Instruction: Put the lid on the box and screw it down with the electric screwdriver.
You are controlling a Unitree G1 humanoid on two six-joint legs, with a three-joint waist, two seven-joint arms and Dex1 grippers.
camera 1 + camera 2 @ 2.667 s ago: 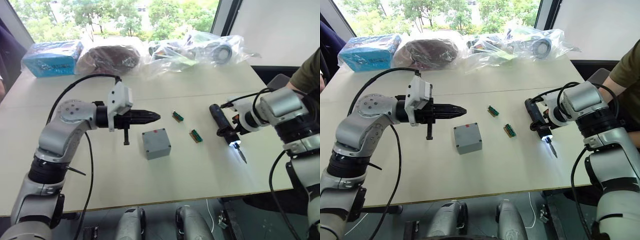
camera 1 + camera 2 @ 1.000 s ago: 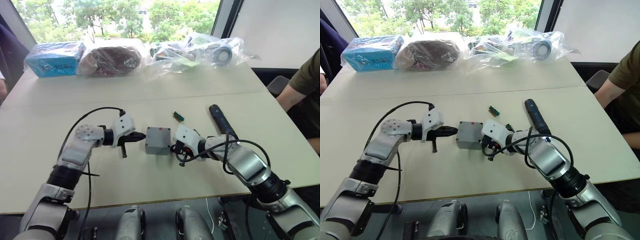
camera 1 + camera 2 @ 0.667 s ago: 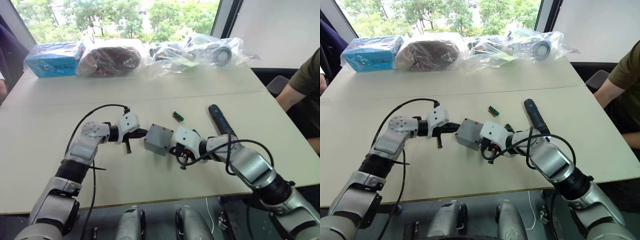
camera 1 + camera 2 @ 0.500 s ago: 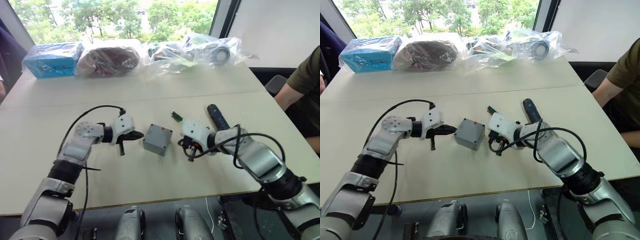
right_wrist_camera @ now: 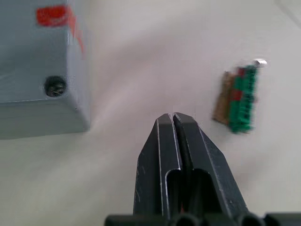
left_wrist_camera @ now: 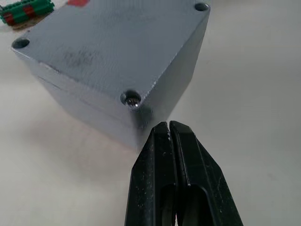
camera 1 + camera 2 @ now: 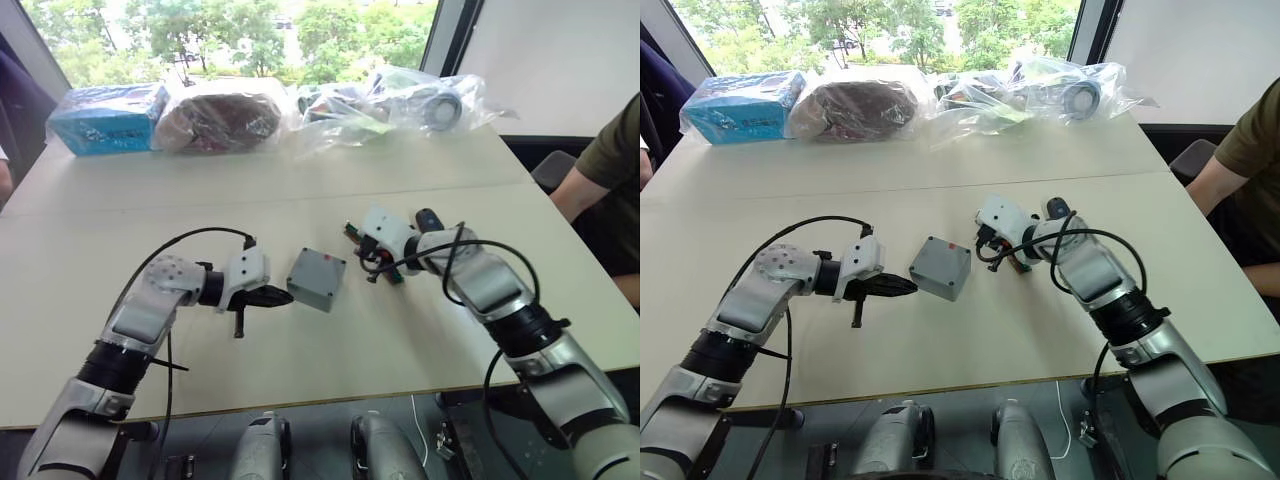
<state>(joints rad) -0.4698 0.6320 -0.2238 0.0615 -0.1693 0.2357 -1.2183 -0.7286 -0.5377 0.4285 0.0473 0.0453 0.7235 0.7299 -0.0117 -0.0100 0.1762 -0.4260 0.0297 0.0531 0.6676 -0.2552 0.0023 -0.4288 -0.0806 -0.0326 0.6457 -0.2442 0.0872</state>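
Both arms are close to the box (image 7: 316,279), which sits mid-worktop with the lid (image 6: 113,42) seated. Left gripper (image 7: 283,297) and right gripper (image 7: 985,243) fingers are pressed together, empty. The left wrist view reveals a screw in the near corner hole; fastening appears complete or nearly so.

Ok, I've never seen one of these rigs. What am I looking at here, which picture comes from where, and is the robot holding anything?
It is a two-armed humanoid robot. The two wide pictures come from cameras on its head, looking down at a pale table. The two close-ups come from cameras on its wrists, looking along black fingers. The left gripper and right gripper are both shut and hold nothing. Between them sits a grey box with its lid on. Two small green connector blocks lie nearby. The electric screwdriver lies behind the right arm. Plastic-wrapped items line the far edge.
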